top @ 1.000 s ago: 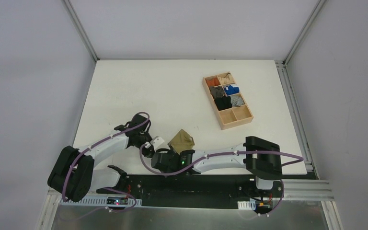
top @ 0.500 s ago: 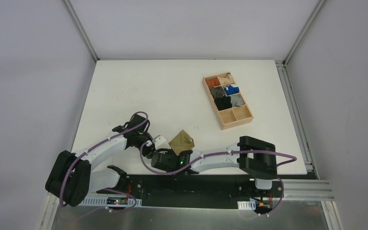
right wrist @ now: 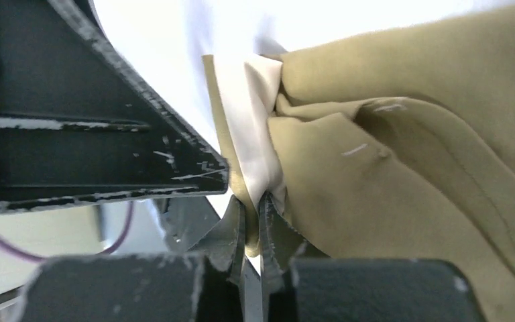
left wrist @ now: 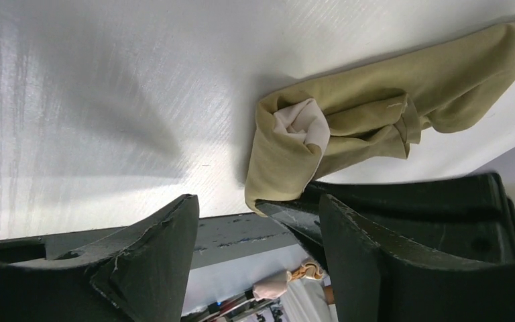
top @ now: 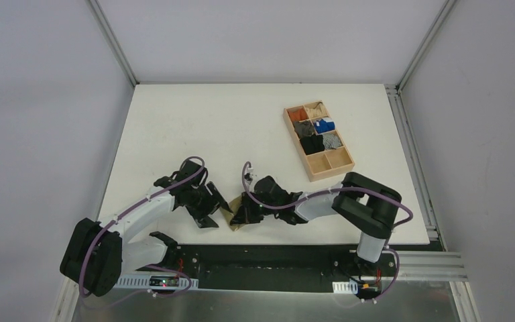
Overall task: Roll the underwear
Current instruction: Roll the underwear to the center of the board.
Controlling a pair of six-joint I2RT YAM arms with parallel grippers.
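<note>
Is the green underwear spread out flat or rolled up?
Partly rolled. The underwear curls around its white waistband at one end, the rest trailing loose and crumpled on the table.

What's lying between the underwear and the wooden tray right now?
In the top view, only the right arm's wrist and purple cable cross the white table between underwear and wooden tray.

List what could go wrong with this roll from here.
1. The right jaws pinch only a thin edge of the underwear; it could slip free.
2. The left jaws stand open, gripping nothing, so the loose roll may unwind.
3. It lies at the table's near edge and might slide off.
</note>
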